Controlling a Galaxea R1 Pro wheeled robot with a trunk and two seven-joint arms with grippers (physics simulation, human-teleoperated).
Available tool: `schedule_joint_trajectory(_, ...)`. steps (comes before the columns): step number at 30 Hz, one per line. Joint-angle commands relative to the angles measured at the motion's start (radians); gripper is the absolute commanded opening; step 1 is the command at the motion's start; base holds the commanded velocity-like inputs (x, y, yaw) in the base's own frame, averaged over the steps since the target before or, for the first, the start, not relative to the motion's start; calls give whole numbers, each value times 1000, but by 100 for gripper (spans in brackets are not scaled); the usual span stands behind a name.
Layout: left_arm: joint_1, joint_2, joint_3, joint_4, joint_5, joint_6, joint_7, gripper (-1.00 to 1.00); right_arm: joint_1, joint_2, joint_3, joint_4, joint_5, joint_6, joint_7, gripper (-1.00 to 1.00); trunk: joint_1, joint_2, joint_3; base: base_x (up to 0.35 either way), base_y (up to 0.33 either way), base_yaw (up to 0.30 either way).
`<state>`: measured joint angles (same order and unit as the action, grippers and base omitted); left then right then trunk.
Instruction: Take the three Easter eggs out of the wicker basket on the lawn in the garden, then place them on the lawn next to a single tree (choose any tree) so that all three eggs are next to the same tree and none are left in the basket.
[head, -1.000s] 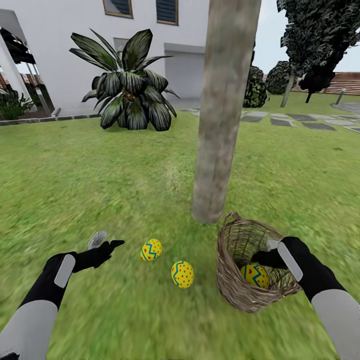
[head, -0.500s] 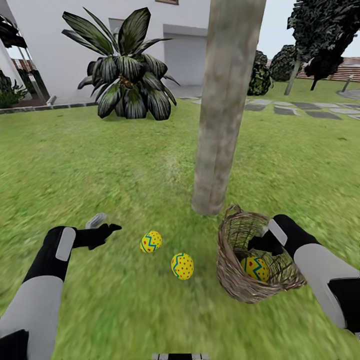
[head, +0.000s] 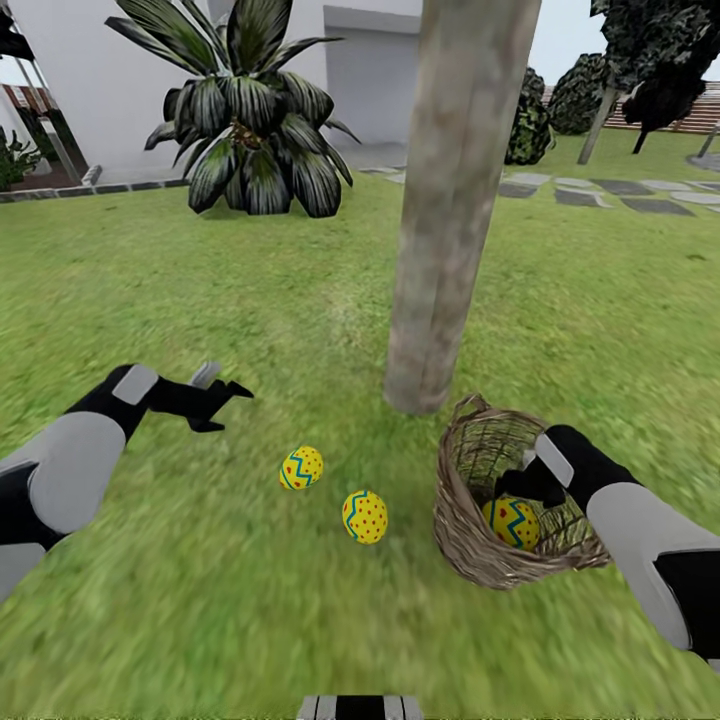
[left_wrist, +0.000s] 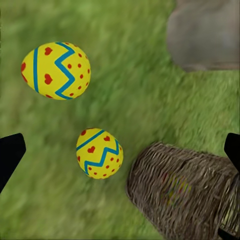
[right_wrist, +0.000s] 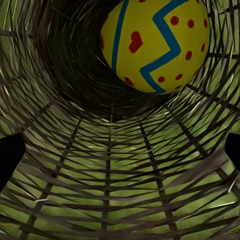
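— Where are the eggs just now?

— Two lie on the lawn (head: 200, 300) in front of me, near the foot of the tree (head: 440, 230). The left egg (head: 301, 467) sits a little farther from me, the middle egg (head: 365, 516) a little nearer and to its right; they are close together but not touching. The third egg (head: 513, 522) is down inside the wicker basket (head: 470, 540).

— And the basket itself?

— It stands on the grass just beside the trunk, on my right, tilted so that its mouth faces me. My left wrist camera looks down on the two loose eggs, the basket's woven wall and the base of the trunk.

— What is your right claw doing?

— My right claw (head: 522, 487) reaches into the basket's mouth, just above the egg. From the right wrist camera the egg lies ahead against the weave, and my dark fingertips (right_wrist: 10, 157) stand far apart at either edge, so the claw is wide and not touching it.

— And the left?

— My left claw (head: 222, 395) hangs over bare grass, well apart from the eggs, spread wide and holding nothing.

— Anything else ahead?

— A spiky palm-like plant (head: 250, 110) in front of the white house (head: 90, 80), and grey stepping stones (head: 600, 195) off to the right.
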<state>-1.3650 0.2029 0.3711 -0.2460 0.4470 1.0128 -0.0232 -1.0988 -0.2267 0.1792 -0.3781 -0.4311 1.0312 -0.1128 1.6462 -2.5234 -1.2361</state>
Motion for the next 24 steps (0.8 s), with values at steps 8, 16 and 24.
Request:
schedule_joint_trajectory(8,-5,-2,10,1,-5,4,-9,100,-1,0,3,-7,-15,-5,-5,100,3,-2,-32,0,0,0)
schedule_joint_trajectory(16,-5,0,7,1,-6,13,-60,100,-1,-1,1,-14,-15,-9,7,100,7,-4,-63,0,0,0)
schedule_joint_trajectory(24,-5,0,7,0,-8,14,-66,100,-1,-2,0,-26,-10,-110,-1,100,11,-6,-94,0,0,0)
